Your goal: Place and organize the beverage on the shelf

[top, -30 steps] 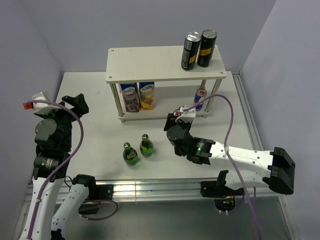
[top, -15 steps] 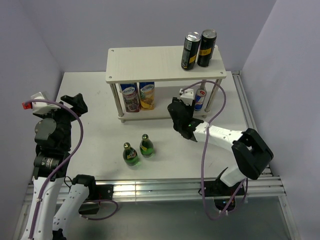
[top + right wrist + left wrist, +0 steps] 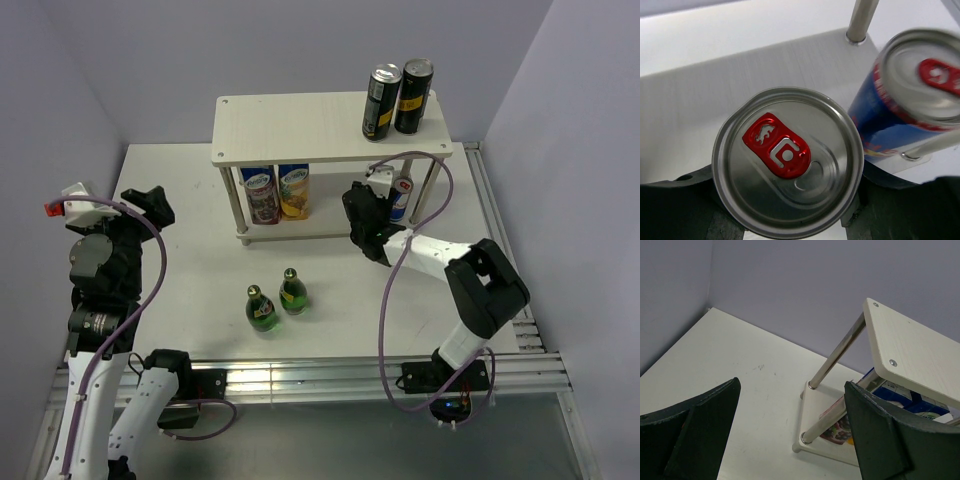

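My right gripper [image 3: 364,213] is shut on a slim blue-and-silver can [image 3: 787,160], held upright over the shelf's lower board [image 3: 740,75]; the wrist hides it in the top view. The second slim can [image 3: 401,196] stands just to its right, by a shelf leg [image 3: 862,17], and also shows in the right wrist view [image 3: 917,90]. Two tall black cans [image 3: 381,102] [image 3: 413,96] stand on the top board [image 3: 300,125]. Two green bottles [image 3: 262,308] [image 3: 292,292] stand on the table in front. My left gripper [image 3: 150,205] is open and empty at the far left.
Two colourful drink containers [image 3: 262,193] [image 3: 294,190] stand on the left of the lower tier. The left wrist view shows the shelf's left legs [image 3: 837,352] and top board [image 3: 920,350]. Purple walls close in on the left, the back and the right.
My right arm has swung from in front of the shelf down to the lower tier, bringing the slim can beside the other one. The left arm has barely moved.
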